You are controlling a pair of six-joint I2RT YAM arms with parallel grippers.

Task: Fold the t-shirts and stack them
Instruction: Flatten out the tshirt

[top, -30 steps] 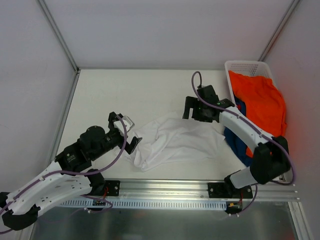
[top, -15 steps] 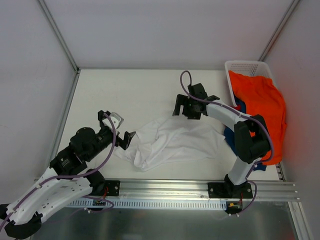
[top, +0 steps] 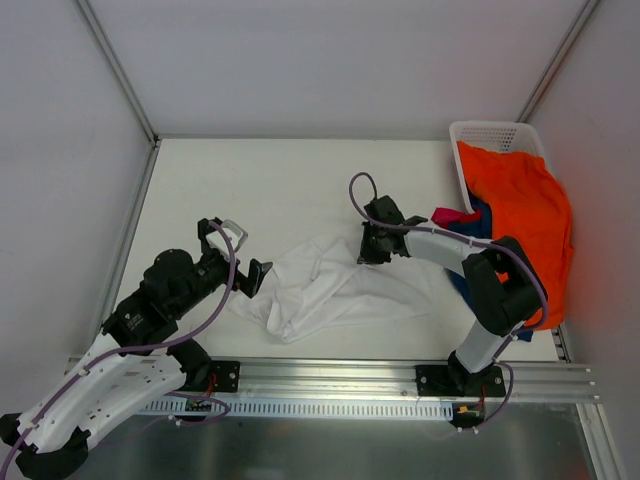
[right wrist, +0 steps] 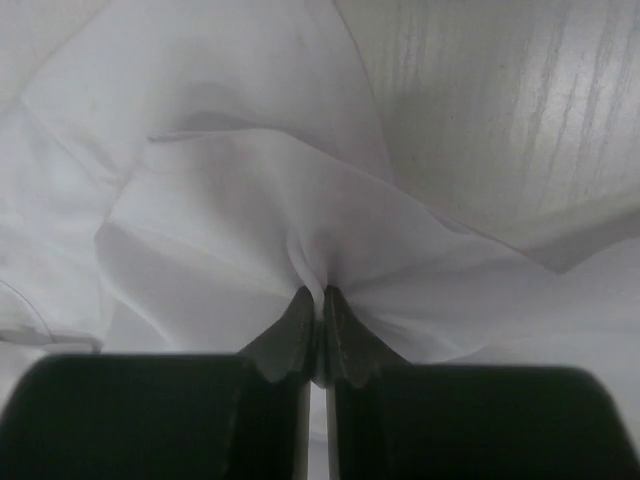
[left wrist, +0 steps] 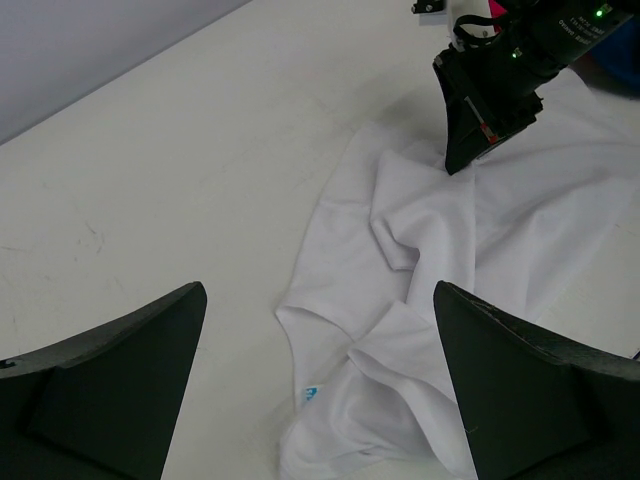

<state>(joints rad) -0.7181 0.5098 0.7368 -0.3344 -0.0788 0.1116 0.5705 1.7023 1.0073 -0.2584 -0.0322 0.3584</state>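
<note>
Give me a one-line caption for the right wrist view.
Right gripper pinching a bunched fold of the white t-shirt on the table.

The white t-shirt (top: 330, 290) is soft, matt cloth, thin and heavily creased, and it puckers into fine folds where it is pinched between the smooth, matt black fingers (right wrist: 290, 340) of the right gripper (right wrist: 318, 300). The orange t-shirt (top: 520, 205), the navy t-shirt (top: 484, 214) and the magenta t-shirt (top: 452, 216) look like the same dull, soft cloth. The table (top: 260, 190) is smooth matt white with faint scuffs, the basket (top: 492, 131) is white plastic lattice, the rail (top: 330, 374) is brushed grey metal, and the left arm (top: 110, 372) has a slightly glossy white plastic shell.
</note>
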